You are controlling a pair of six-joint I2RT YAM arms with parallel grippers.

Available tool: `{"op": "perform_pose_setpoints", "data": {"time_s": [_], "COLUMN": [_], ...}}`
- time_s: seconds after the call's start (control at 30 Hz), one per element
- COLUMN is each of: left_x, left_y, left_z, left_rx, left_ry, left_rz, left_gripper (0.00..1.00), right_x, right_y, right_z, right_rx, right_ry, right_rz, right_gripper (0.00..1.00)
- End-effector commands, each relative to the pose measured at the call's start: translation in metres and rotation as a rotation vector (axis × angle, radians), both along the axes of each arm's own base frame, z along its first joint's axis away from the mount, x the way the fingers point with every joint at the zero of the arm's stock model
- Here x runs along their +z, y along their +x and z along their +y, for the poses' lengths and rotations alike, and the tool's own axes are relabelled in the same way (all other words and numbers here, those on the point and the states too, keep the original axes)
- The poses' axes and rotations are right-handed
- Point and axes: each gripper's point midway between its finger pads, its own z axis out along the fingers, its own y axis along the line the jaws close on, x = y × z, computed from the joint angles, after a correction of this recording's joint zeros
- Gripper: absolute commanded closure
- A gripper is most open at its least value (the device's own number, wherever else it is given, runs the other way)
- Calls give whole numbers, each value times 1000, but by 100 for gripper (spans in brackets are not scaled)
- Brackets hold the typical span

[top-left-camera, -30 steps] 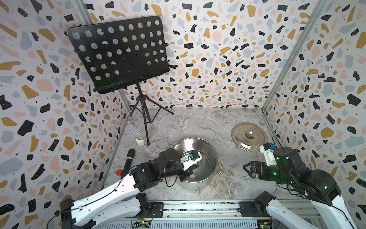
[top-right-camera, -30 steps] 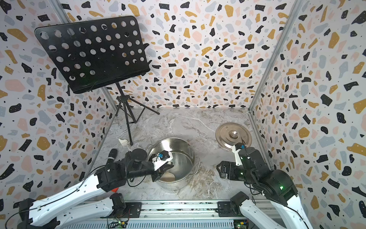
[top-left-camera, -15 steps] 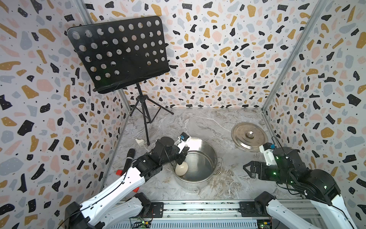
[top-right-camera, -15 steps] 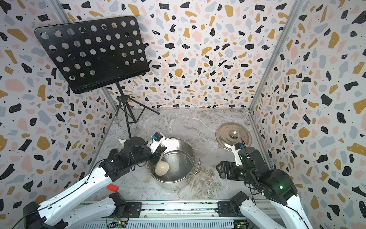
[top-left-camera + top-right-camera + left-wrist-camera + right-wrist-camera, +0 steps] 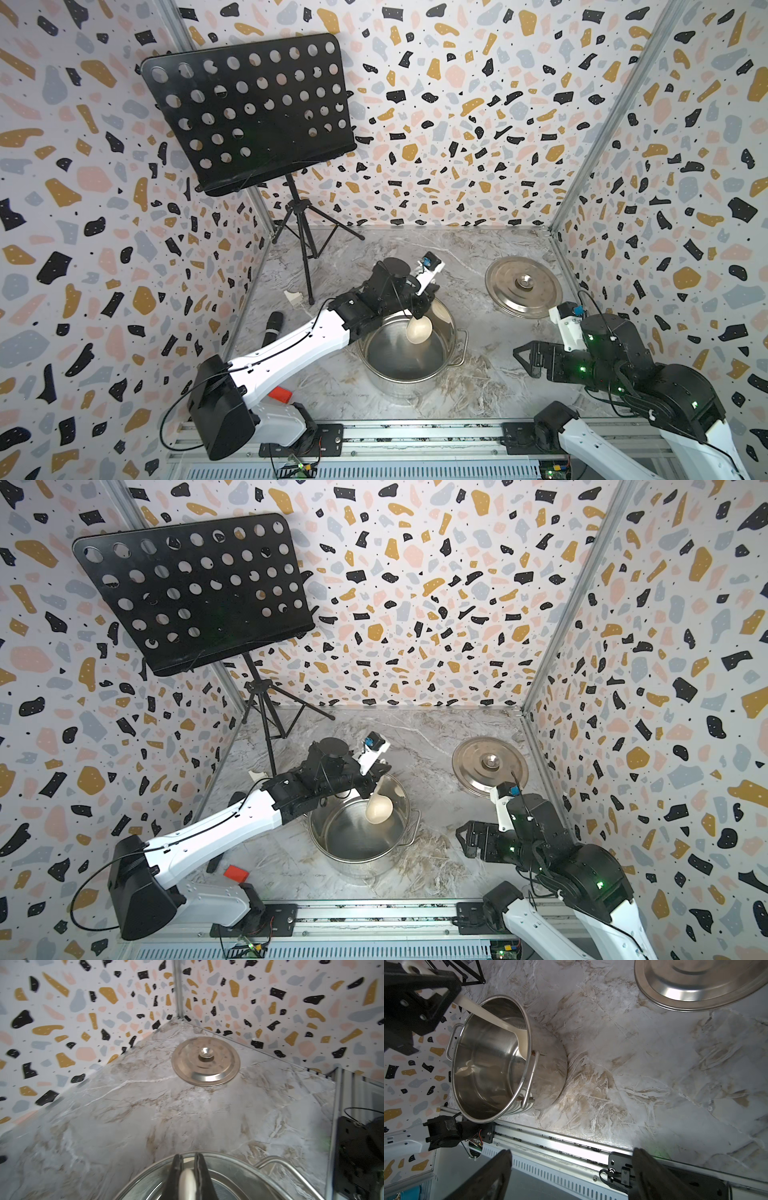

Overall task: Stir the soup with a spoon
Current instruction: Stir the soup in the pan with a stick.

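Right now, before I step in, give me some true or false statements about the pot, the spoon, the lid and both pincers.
1. The left pincer is shut on the handle of the cream plastic spoon. True.
2. The spoon's round bowl is down inside the large round stainless-steel pot. True.
3. The flat round steel lid covers the pot. False: it lies on the marble table, apart from the pot.
4. The right pincer grips a pot handle. False: it is open, empty and clear of the pot.
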Motion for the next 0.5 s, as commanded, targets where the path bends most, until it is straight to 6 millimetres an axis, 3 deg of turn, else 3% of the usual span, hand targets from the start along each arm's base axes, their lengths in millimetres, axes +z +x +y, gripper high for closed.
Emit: {"op": "perform_pose_setpoints", "data": {"time_s": [0.0, 0.1, 0.2, 0.33, 0.47], "left_x": [19, 12, 1, -13, -24], "left_y": [-28, -63, -92, -118, -127], "left_z": [-23, -30, -20, 10, 48], "left_rx": [-116, -204, -257, -274, -220], "left_ry": [-20, 15, 57, 106, 140], "left_rz": [-53, -57, -46, -24, -30], "left_gripper": [100, 100, 100, 100, 100], "right_x": [7, 6, 6, 5, 5], "right_y": [-4, -5, -5, -4, -4], "right_z": [-4, -6, -6, -7, -7], "right_rx": [1, -3, -4, -8, -13], "right_ry": [1, -2, -6, -10, -11], "right_rz": [-24, -24, -23, -23, -21], "right_gripper": [4, 2, 0, 0, 0]}}
